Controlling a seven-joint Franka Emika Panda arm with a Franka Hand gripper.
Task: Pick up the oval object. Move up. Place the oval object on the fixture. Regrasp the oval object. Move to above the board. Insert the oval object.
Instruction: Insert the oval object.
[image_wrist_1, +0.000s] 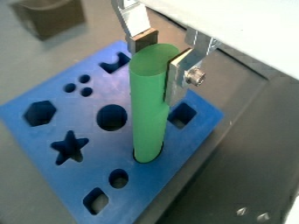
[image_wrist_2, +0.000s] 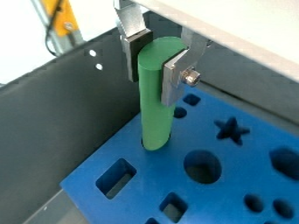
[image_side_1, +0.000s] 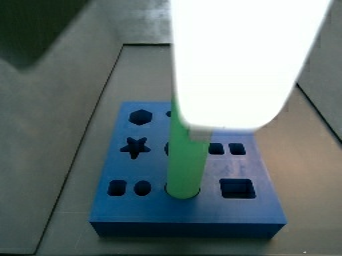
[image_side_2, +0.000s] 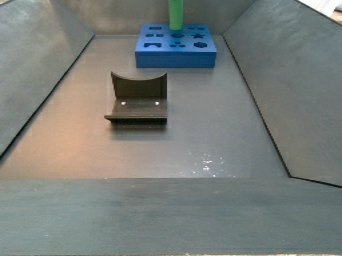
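Grey metal walls and a dull grey floor (image_side_2: 174, 140) enclose the work area, and all positions below are given relative to the board (image_side_2: 178, 55). This blue slab is seen lying flat on the floor against the far end of the enclosure in a side view, with one long edge close to a grey side wall (image_wrist_2: 70, 96) in a wrist view. Star (image_wrist_1: 70, 147), hexagon (image_wrist_1: 41, 111), round (image_wrist_1: 111, 117) and square (image_wrist_2: 117, 178) cut-outs are visible in its top face. The oval object (image_wrist_1: 149, 105), a bright green rod with a flat top, is shown standing upright on the board, its lower end entering a cut-out near the board's edge; how deep it sits cannot be told. The gripper (image_wrist_1: 160, 54) is positioned directly above the board, and its silver fingers (image_wrist_1: 179, 72) with dark pads are pressed against opposite sides of the rod's upper end, so that the rod is clamped between them in both wrist views. In a side view the body of the gripper is washed out to a white glare above the board, and only the rod (image_side_1: 185, 165) is distinguishable below it. The fixture (image_side_2: 138, 98), a dark bracket with a curved notch in its upright plate, stands on the floor well apart from the board, nearer the camera in a side view, and nothing is carried on it.
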